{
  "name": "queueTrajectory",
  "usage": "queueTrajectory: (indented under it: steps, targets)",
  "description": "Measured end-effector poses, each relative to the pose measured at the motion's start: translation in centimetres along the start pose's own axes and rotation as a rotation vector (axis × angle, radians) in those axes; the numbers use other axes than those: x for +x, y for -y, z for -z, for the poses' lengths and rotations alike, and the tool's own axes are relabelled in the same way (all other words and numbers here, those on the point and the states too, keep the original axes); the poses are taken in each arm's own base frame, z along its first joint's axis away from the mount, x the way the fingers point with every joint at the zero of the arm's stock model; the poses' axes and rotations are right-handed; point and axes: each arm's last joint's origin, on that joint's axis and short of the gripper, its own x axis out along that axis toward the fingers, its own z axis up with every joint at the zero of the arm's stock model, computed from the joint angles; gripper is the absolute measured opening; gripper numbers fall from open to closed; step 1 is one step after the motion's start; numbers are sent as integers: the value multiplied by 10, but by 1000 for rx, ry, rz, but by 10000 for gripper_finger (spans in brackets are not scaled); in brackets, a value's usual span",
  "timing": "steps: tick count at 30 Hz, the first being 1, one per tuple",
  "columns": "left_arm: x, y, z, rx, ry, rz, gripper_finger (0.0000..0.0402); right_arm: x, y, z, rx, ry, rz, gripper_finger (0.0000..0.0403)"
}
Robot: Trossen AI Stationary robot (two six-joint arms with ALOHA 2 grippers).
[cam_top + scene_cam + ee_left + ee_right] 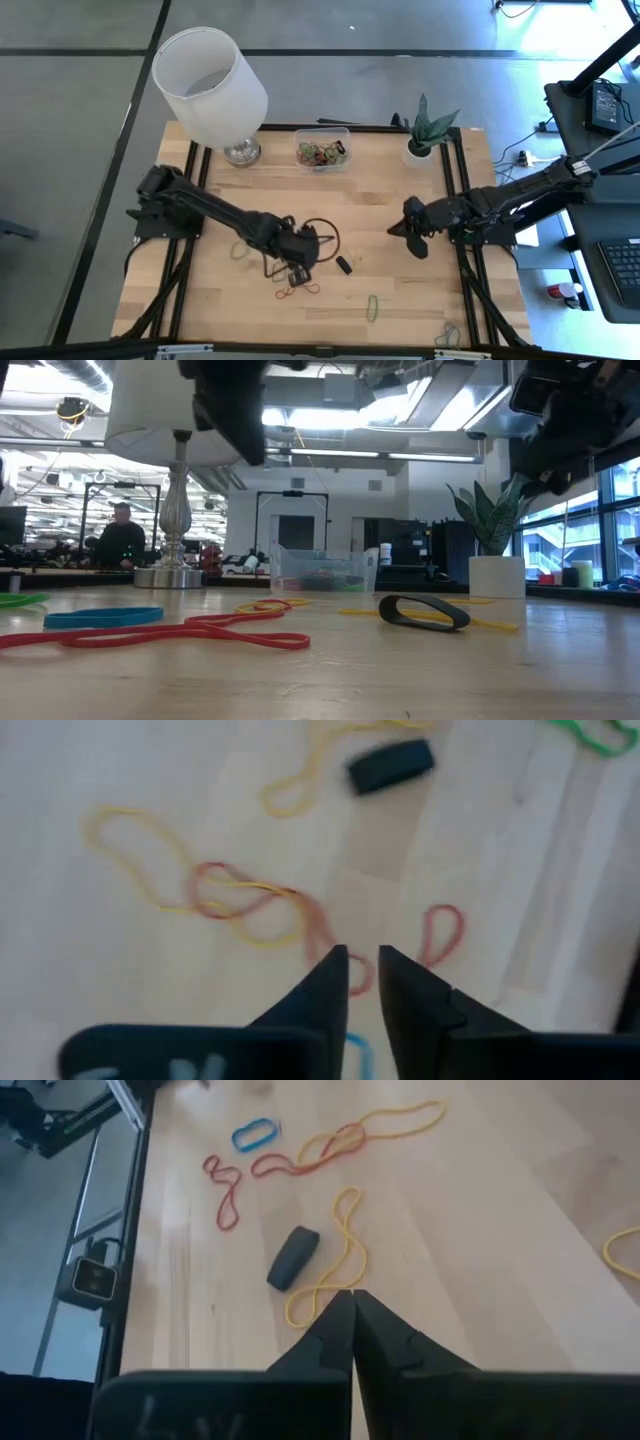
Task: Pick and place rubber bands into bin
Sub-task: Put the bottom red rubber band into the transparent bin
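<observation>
With fingers slightly parted and empty, the left gripper (pixel 364 968) risks snagging the yellow band (pixel 190 885) tangled with the red band (pixel 300 915).

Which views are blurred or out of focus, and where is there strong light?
Left wrist view: soft throughout, the black band smeared. Right wrist view: sharp, its black band crisp. Low view: bright ceiling lights behind; the lamp is backlit, the near tabletop blurred. High view: even light, bin clear.

Grey floor (pixel 80 150); ceiling strip lights (pixel 330 418); windows (pixel 550 540) at side.
</observation>
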Motion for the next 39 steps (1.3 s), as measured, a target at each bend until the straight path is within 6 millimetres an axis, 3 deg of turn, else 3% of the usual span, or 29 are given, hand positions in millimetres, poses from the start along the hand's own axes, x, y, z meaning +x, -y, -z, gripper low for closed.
queueTrajectory:
  steps: [6,11,17,23,30,34,39]
  targets:
    - [30,33,6,-8,-71,10,104,1,0,2,-33,-22,-20,7]
    - [60,49,27,-29,-160,-28,126,1,0,3,-68,-26,-21,7]
    - [88,63,52,-42,-257,-70,128,1,0,3,-84,-27,-23,7]
    - [109,65,72,-127,-325,-198,103,1,-1,3,-84,-37,-38,7]
    - [105,69,68,-160,-318,-185,11,1,-1,3,-85,-36,-39,7]
    - [88,73,53,-153,-305,-210,2,1,-1,3,-84,-39,-46,7]
    - [49,73,20,-101,-253,-200,1,1,-1,3,-84,-38,-47,7]
